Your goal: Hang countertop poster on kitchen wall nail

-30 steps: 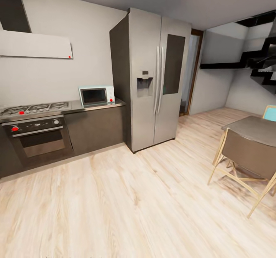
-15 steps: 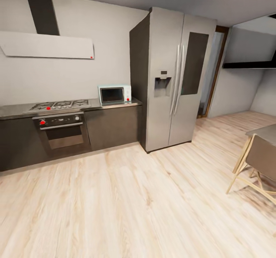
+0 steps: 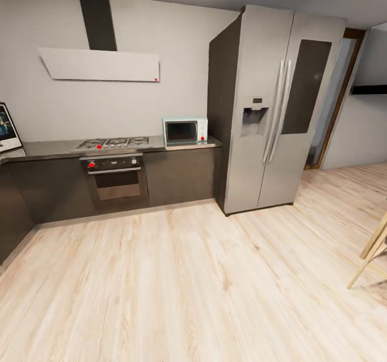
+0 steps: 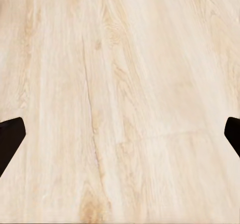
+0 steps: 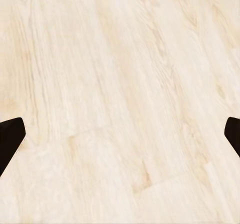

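The poster (image 3: pixel 6 127) stands upright at the far left edge of the head view, cut off by the frame, with dark blue artwork and a white border. It rests on the kitchen countertop (image 3: pixel 54 148), a grey worktop over dark cabinets that runs along the back wall and turns at the left corner. In the left wrist view my left gripper (image 4: pixel 120 139) is open over bare wooden floor, its dark fingertips (image 4: pixel 10 139) far apart. My right gripper (image 5: pixel 120 139) is likewise open above the floor, holding nothing.
A gas hob (image 3: pixel 113 142) and oven (image 3: pixel 115 178) sit in the counter run, under a white hood (image 3: pixel 102 64). A microwave (image 3: pixel 185 131) stands by the tall steel fridge (image 3: pixel 274 109). A doorway (image 3: pixel 338 98) opens at right; chair legs (image 3: pixel 371 254) show at the right edge. Wide wooden floor (image 3: pixel 188 286) lies ahead.
The camera has turned left, so the whole kitchen has slid rightward in the picture. The poster and counter corner have come into view at left; the dining table and chair have mostly left at right.
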### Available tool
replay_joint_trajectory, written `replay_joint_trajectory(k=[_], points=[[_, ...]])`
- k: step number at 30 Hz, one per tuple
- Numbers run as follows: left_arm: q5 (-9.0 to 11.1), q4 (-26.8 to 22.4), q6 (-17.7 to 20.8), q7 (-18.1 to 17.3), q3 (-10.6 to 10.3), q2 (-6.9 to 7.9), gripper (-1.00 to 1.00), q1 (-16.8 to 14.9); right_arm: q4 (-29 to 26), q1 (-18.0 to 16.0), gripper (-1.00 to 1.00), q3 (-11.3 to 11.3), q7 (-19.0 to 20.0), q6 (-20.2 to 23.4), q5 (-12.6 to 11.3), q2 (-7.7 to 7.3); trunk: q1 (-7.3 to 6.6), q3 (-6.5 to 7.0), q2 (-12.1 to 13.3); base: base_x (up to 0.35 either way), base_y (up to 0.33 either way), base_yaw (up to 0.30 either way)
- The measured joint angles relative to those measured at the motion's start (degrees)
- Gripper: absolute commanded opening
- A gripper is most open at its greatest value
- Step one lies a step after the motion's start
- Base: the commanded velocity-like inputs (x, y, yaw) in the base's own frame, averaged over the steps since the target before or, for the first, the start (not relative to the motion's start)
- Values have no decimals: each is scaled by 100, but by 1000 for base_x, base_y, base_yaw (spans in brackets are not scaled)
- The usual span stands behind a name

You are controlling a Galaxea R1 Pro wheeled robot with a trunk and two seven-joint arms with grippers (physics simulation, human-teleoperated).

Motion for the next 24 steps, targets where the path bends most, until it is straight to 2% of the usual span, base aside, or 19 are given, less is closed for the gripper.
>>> replay_joint_trajectory(k=[24], points=[[0,8,8,0,1,0,100,0,9,2,100,2,-17,3,1,0,-1,-70,0,8,5,275]])
